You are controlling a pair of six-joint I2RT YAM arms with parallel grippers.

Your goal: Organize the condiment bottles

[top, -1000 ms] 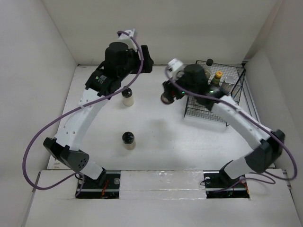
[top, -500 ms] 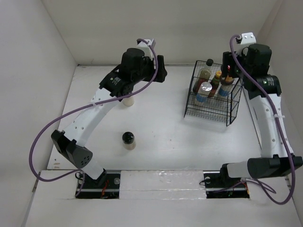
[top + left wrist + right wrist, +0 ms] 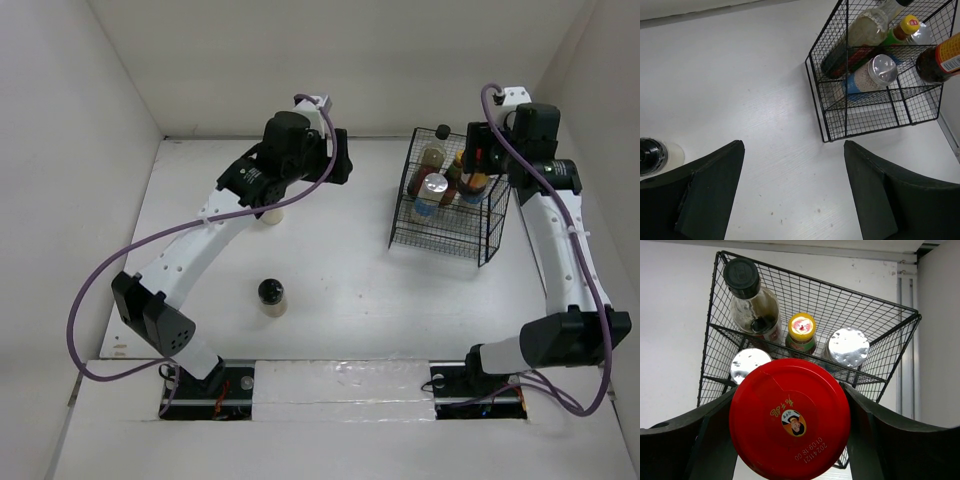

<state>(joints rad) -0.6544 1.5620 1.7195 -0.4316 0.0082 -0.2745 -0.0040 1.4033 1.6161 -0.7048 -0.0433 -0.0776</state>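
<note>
My right gripper (image 3: 480, 158) is shut on the red-lidded jar (image 3: 476, 178), holding it above the back right of the black wire basket (image 3: 440, 240). In the right wrist view its red lid (image 3: 790, 430) fills the space between my fingers (image 3: 715, 440). Below it in the basket stand the tall dark black-capped bottle (image 3: 752, 300), the green-red labelled one (image 3: 801, 331) and two silver-capped shakers (image 3: 847, 346) (image 3: 750, 362). My left gripper (image 3: 335, 160) is open and empty over the back middle of the table. One black-capped pale jar (image 3: 270, 210) stands partly under the left arm, the other (image 3: 271, 296) nearer the front.
The basket (image 3: 816, 85) stands at the back right, close to the right wall. In the left wrist view the back pale jar (image 3: 652, 155) shows at the left edge. White walls close the table on three sides.
The right arm carried the red-lidded jar from the table's middle up to the basket's back right, then sank a little. The left gripper swung right, its arm now partly over the back pale jar.
</note>
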